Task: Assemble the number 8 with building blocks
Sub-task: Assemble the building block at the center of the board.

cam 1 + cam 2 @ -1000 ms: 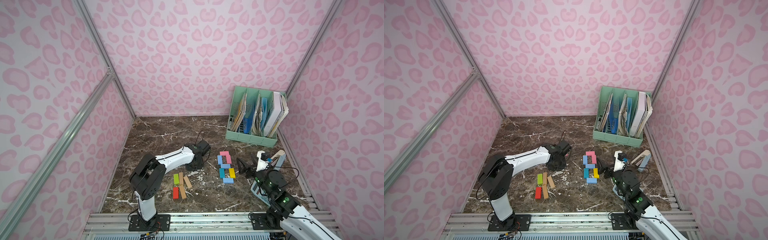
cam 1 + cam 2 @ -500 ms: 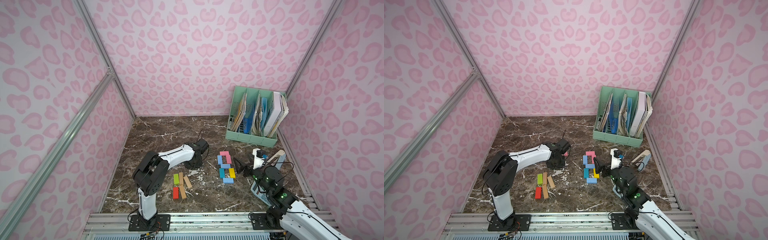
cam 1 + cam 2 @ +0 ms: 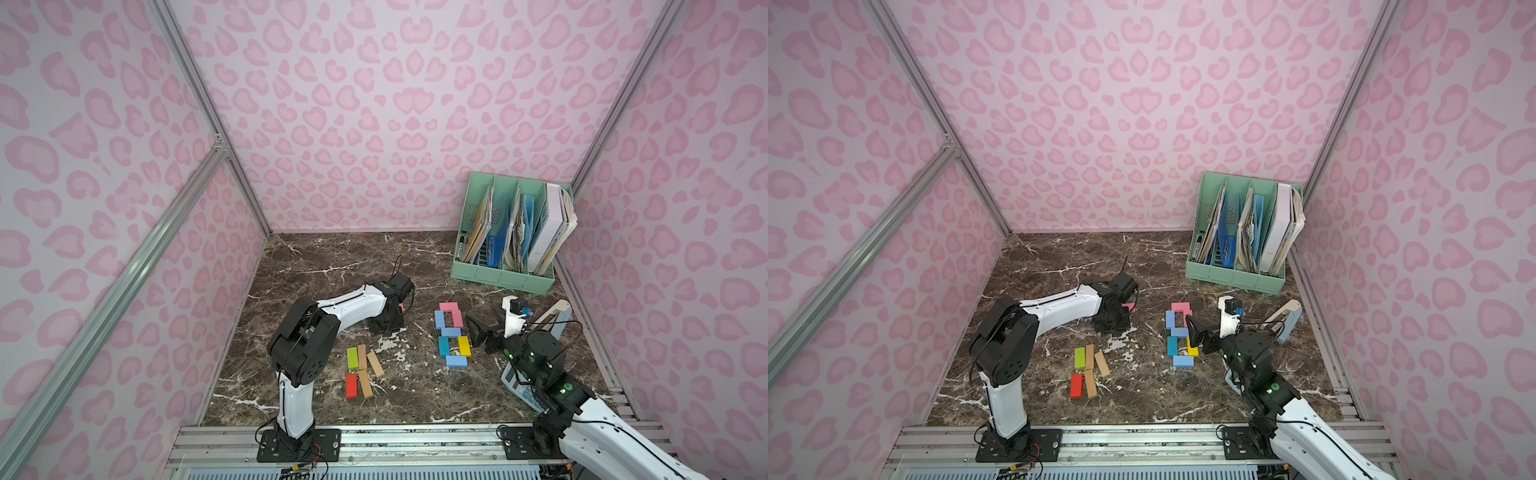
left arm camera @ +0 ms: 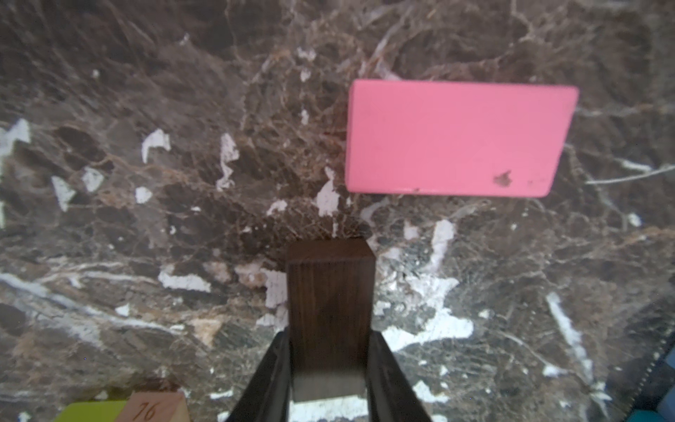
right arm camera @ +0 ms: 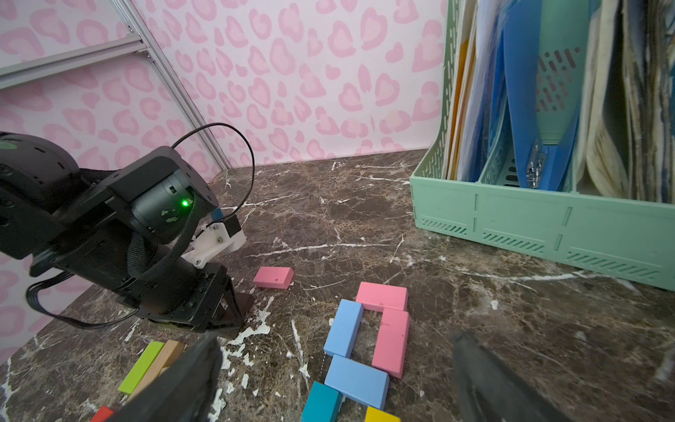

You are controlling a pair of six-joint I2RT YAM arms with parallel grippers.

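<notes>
Blocks (image 3: 450,332) forming the 8 are sitting right of centre in a top view, and both loops are looking closed to me. Left gripper (image 4: 329,339) is clamping a dark brown block (image 4: 330,288) across its narrow sides, low over the desk (image 3: 332,257), probably to keep it level for laying flat. Right gripper (image 3: 482,334) is hanging wide open beside the figure, holding nothing.

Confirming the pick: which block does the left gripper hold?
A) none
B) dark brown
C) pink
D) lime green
B: in the left wrist view the left gripper is shut on a dark brown rectangular wooden block; the flat pink block lies apart.
</notes>
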